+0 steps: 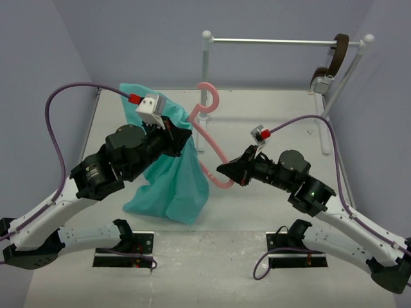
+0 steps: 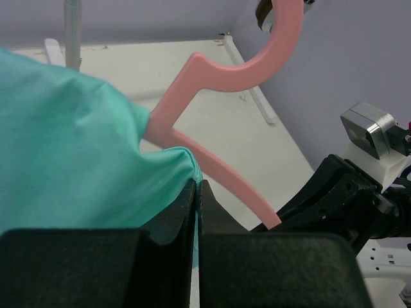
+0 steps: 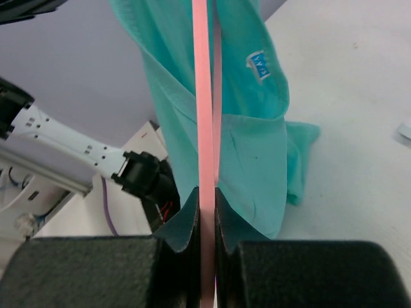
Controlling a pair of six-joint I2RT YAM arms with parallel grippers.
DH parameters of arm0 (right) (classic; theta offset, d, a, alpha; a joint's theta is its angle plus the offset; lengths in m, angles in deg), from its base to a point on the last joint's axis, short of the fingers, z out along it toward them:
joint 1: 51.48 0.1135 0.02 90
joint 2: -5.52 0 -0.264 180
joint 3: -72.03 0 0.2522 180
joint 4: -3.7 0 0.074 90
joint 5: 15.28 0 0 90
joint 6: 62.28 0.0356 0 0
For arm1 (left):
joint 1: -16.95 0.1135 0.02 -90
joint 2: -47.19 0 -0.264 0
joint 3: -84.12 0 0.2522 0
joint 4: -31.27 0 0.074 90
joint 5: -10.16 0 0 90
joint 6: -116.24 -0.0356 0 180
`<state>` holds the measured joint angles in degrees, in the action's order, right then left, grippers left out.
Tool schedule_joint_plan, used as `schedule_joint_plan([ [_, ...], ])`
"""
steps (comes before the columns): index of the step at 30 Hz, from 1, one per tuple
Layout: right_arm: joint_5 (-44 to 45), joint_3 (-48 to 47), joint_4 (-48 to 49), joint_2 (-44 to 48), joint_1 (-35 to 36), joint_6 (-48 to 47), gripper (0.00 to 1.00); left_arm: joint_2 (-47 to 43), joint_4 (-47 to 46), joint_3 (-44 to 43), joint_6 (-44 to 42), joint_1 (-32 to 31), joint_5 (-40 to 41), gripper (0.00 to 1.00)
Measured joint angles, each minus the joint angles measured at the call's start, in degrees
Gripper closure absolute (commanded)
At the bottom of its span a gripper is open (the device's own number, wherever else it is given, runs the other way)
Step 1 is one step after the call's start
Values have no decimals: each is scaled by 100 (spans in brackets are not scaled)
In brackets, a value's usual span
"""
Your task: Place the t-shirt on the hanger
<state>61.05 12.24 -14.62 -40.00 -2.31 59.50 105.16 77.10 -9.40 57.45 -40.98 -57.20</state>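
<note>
The teal t-shirt (image 1: 174, 186) hangs in the air from my left gripper (image 1: 184, 138), and its lower end hangs loose. In the left wrist view, that gripper (image 2: 198, 192) is shut on a fold of the t-shirt (image 2: 70, 147). The pink hanger (image 1: 209, 102) is held up with its hook toward the rack. One of its arms disappears into the cloth. Its other arm runs down to my right gripper (image 1: 223, 171). In the right wrist view, the right gripper (image 3: 207, 199) is shut on the hanger (image 3: 203, 96), with the t-shirt (image 3: 250, 128) hanging behind it.
A white rack with a metal rail (image 1: 276, 42) stands at the back of the table, and a brown strap (image 1: 338, 56) hangs at its right end. The two arms' bases sit at the near edge. Purple cables loop above both arms.
</note>
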Motion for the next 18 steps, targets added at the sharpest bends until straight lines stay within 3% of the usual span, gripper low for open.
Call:
schedule_joint_plan([
  [5, 948, 362, 114, 364, -7, 275, 100, 80, 659, -429, -117, 0, 298, 100],
  [12, 1077, 815, 565, 608, -7, 282, 100, 570, 1221, -1092, -399, 0, 460, 100],
  [18, 1161, 1253, 980, 1036, -4, 246, 100, 965, 1280, -1404, -930, 2, -482, 100],
])
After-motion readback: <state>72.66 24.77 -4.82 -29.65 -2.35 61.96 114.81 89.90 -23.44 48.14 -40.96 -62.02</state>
